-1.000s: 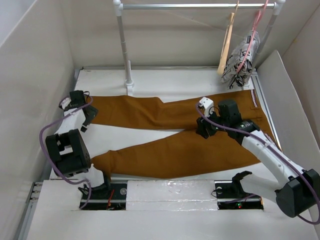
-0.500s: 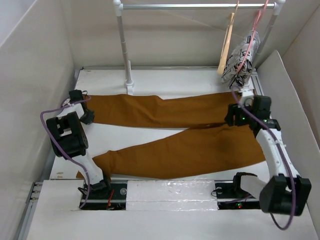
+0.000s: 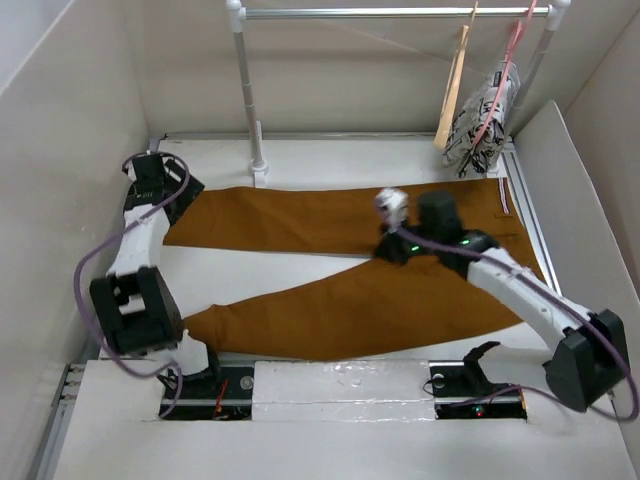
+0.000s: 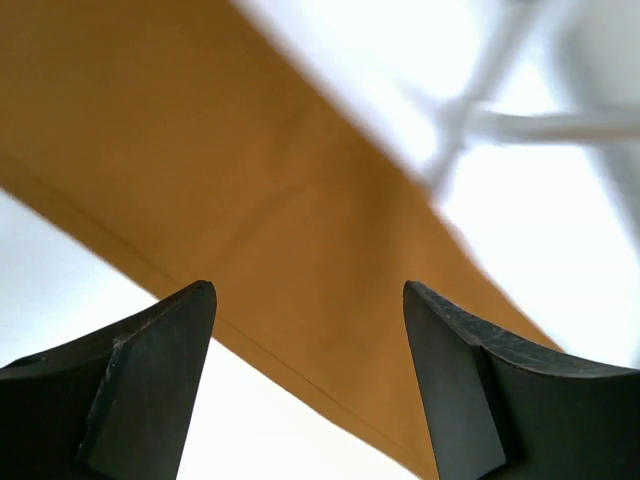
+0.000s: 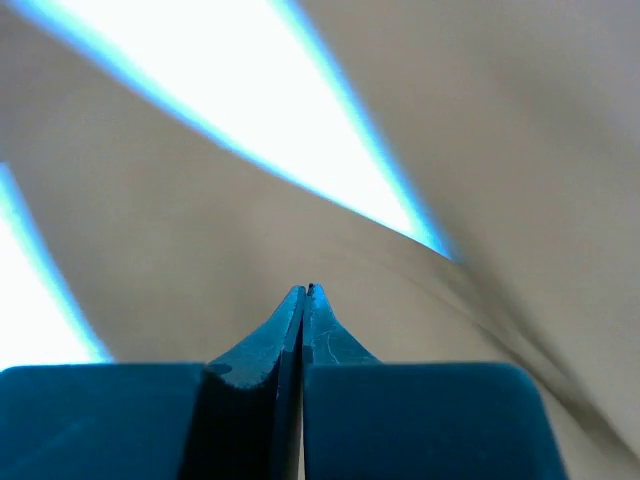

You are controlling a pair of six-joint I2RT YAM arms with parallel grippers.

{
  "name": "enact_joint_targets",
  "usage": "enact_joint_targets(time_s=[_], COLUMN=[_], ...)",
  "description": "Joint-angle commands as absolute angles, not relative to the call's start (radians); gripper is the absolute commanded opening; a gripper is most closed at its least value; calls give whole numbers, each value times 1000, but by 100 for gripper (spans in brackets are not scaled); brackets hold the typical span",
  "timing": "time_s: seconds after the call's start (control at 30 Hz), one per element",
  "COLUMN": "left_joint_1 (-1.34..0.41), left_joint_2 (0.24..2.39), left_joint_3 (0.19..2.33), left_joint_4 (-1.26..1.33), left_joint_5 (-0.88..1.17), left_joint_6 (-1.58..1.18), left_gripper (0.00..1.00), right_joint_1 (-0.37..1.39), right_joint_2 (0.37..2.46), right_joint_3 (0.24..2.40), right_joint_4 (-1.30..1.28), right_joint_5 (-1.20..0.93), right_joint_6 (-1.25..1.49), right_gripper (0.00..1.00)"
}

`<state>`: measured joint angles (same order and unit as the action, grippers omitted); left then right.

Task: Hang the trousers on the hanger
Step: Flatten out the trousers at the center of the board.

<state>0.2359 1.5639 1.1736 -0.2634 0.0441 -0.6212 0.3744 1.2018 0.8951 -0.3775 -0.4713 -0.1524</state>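
The rust-brown trousers (image 3: 330,300) lie flat on the white table with both legs reaching left and the waistband at the right. On the rail at the back right hangs the tan wooden hanger (image 3: 454,88). My left gripper (image 3: 165,185) hovers over the cuff end of the far leg, at the table's far left. In the left wrist view the left gripper (image 4: 308,290) is open above the trousers (image 4: 250,170), holding nothing. My right gripper (image 3: 388,248) sits at the crotch, mid-table. Seen from the right wrist, that gripper (image 5: 305,290) is shut over fabric (image 5: 200,220), with nothing visibly pinched.
A white clothes rack has its post (image 3: 247,90) at the back centre and its rail (image 3: 390,13) across the top. The foot of the rack (image 4: 470,110) lies just beyond the far leg. A pink hanger with black-and-white patterned cloth (image 3: 485,115) hangs beside the wooden one. White walls enclose the table.
The left gripper shut briefly, then opened and moved toward the far left corner. The right arm swung towards the waistband at the right and back to the crotch and shut.
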Motion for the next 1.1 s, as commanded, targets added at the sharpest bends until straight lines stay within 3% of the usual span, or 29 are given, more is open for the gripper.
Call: enact_joint_targets(time_s=[0.0,0.1,0.13,0.2,0.3,0.43,0.7,0.8,0.83,0.93,1.07], left_joint_1=[229,229,229,229,229,229,229,229,229,229,229], left_joint_2=[1335,1191,1154,1076,1007,989,969,965,965,991,1048], left_joint_3=[1147,1153,1167,1189,1233,1237,1124,1088,1069,1060,1075], left_joint_4=[-225,-238,-250,-270,-325,-353,-363,-373,-371,-371,-382], left_joint_5=[127,190,190,186,172,213,245,230,230,232,218], left_joint_6=[-577,-574,-574,-574,-581,-594,-575,-548,-545,-531,-503], left_gripper=[72,67,65,65,64,64,63,63,63,63,63], right_joint_1=[700,915,957,1041,1092,1127,1066,1042,1026,991,907], right_joint_2=[1297,1487,1537,1688,1887,2145,2279,2301,2309,2341,2344], right_joint_3=[943,1081,1129,1268,1460,1718,1782,1796,1802,1824,1862], right_joint_4=[-301,-246,-244,-226,-227,-420,-413,-397,-397,-385,-356], right_joint_5=[-477,-480,-477,-535,-607,-506,-405,-406,-400,-400,-394], right_joint_6=[-176,-202,-202,-265,-320,-365,-302,-272,-267,-256,-216], right_gripper=[0,33,54,64,69,71,72,53,33,0,0])
